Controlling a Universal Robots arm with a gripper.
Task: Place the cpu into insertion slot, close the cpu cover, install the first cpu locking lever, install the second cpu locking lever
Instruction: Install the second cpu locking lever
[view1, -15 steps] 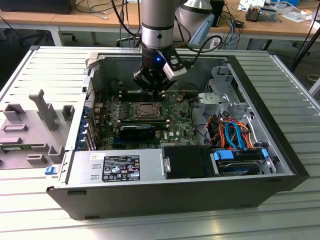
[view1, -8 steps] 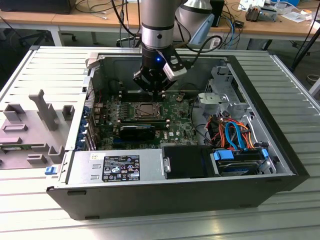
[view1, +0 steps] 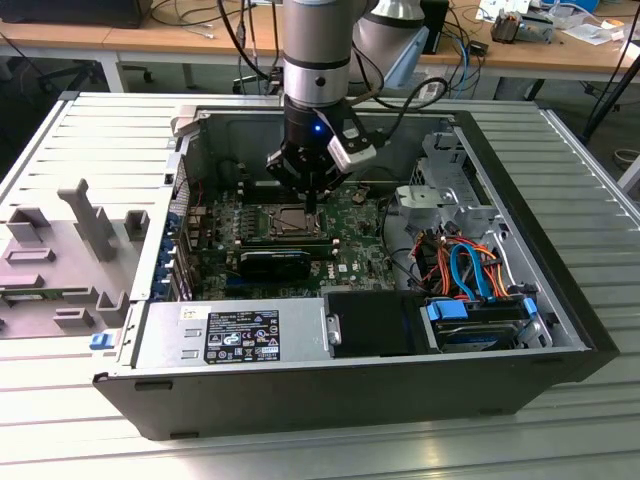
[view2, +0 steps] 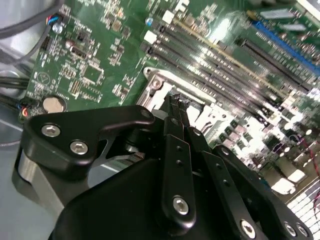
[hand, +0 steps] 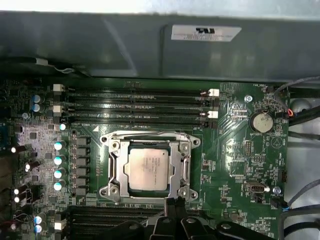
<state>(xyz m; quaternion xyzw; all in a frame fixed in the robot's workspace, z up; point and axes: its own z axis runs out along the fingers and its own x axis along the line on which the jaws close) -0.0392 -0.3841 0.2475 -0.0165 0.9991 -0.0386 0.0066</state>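
The cpu (hand: 146, 167) sits flat in the insertion slot (hand: 116, 170), at the middle of the green board (hand: 235, 165). The cpu cover (hand: 184, 167) looks shut down around it, so those steps seem done. The levers cannot be made out. The gripper (hand: 172, 202) hovers just at the slot's 6 o'clock edge, its fingertips (view2: 175, 102) pressed together, holding nothing.

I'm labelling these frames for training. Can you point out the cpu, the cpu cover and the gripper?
cpu (hand: 147, 170), first wrist view, middle of its silver top.
cpu cover (hand: 115, 170), first wrist view, side bar of the frame.
gripper (hand: 172, 203), first wrist view, at its fingers' ends.
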